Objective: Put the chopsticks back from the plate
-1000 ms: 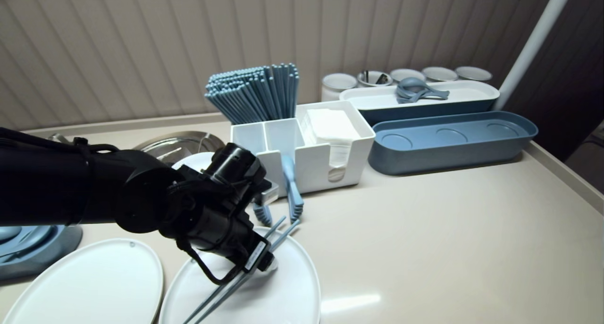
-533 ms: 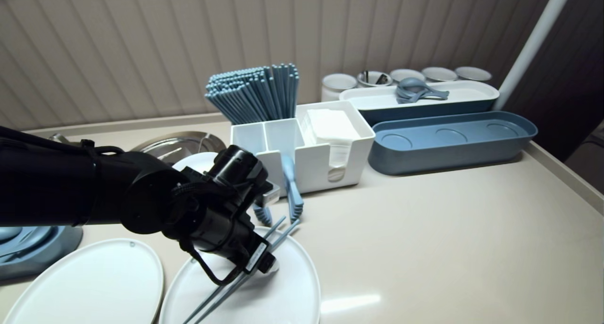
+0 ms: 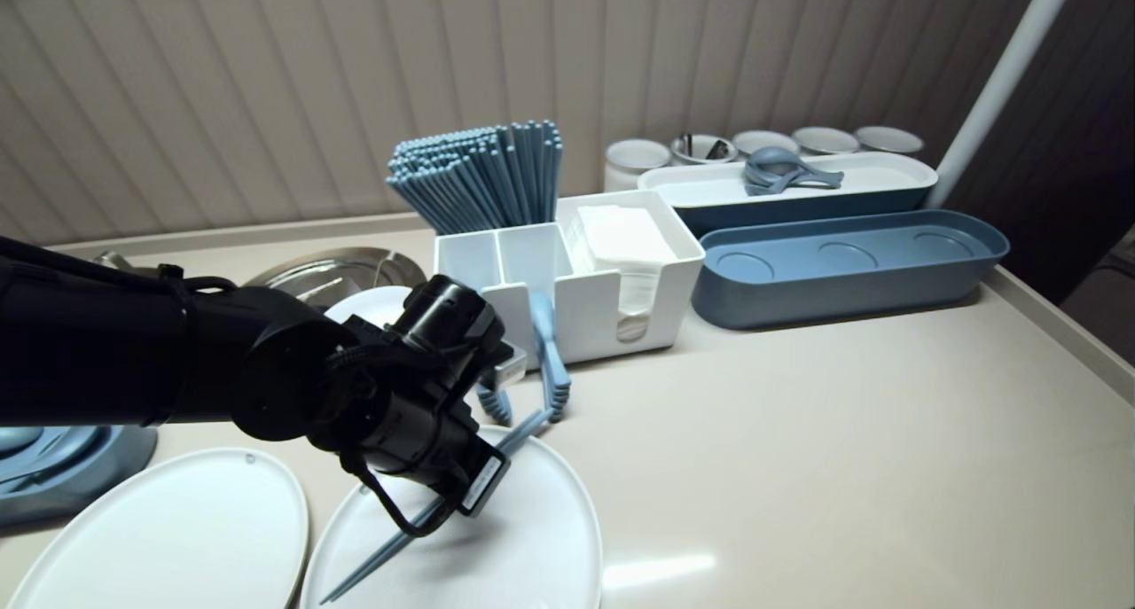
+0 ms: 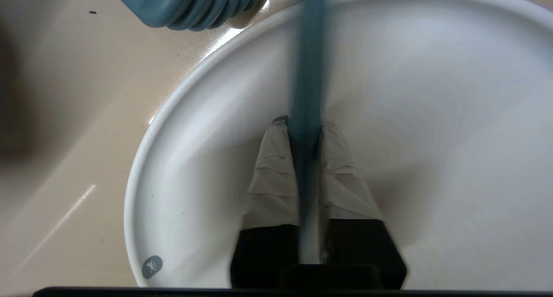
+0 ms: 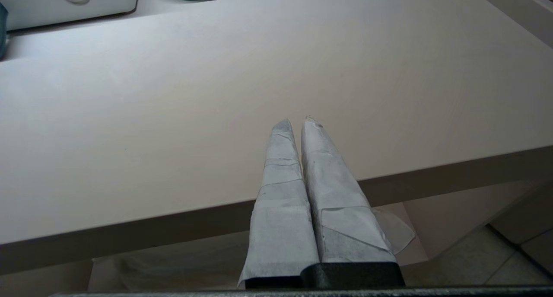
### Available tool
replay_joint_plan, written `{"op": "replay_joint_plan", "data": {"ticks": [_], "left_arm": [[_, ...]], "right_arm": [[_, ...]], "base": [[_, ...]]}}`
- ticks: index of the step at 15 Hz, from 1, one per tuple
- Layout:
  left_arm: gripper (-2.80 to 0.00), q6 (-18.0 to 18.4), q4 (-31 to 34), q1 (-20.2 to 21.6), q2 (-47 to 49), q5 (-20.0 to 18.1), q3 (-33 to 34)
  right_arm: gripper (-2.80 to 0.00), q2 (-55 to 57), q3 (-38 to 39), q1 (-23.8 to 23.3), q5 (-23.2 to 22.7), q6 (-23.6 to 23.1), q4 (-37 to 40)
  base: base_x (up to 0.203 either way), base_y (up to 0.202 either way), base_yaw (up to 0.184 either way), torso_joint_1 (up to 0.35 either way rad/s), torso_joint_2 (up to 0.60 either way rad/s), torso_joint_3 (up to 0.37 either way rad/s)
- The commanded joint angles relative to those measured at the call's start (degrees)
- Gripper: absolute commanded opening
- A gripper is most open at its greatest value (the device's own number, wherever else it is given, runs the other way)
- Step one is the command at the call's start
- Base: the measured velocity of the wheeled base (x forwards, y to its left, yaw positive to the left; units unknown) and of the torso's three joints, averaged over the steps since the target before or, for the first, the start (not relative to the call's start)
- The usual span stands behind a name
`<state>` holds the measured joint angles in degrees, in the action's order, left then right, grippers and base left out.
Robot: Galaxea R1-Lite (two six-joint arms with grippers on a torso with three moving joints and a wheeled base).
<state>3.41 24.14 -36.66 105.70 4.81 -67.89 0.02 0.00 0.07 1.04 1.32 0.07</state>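
Observation:
A pair of blue chopsticks lies slanted across the white oval plate near the table's front. My left gripper reaches down over that plate and is shut on the chopsticks. In the left wrist view the blue chopsticks run straight between my taped fingers, pressed together as one bar above the plate. My right gripper is parked at the table's front edge, shut, with nothing in it.
Blue tongs lean against the white caddy holding napkins and a bundle of blue chopsticks. A second white plate lies at the left. A blue tray and a tray of spoons stand at the back right.
My left gripper has shut on the two chopsticks, which lay slightly apart on the plate and now sit together as one line. The arm has barely moved.

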Motion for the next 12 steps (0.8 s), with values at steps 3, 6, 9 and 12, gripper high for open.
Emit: {"op": "replay_joint_plan", "data": {"ticks": [3,6,9,12], "left_arm": [[-2.8,0.1,0.21,-0.08,-0.06,0.11,0.05],[-2.8,0.1,0.21,-0.08,-0.64,0.11,0.12],[-2.8,0.17,0.33,-0.08,-3.12,-0.06,0.12],[-2.8,0.25,0.38,-0.08,-6.72,-0.15,0.12]], "right_arm": [[-2.8,-0.02,0.0,0.09,-0.07,-0.05,0.01],[-2.8,-0.02,0.0,0.01,-0.07,0.0,0.01],[-2.8,-0.02,0.0,0.01,0.01,0.0,0.01],[-2.8,-0.02,0.0,0.1,-0.07,0.0,0.01]], "base": [[0.0,0.0,0.0,0.0,0.0,0.0],[0.0,0.0,0.0,0.0,0.0,0.0],[0.0,0.0,0.0,0.0,0.0,0.0],[0.0,0.0,0.0,0.0,0.0,0.0]]}}
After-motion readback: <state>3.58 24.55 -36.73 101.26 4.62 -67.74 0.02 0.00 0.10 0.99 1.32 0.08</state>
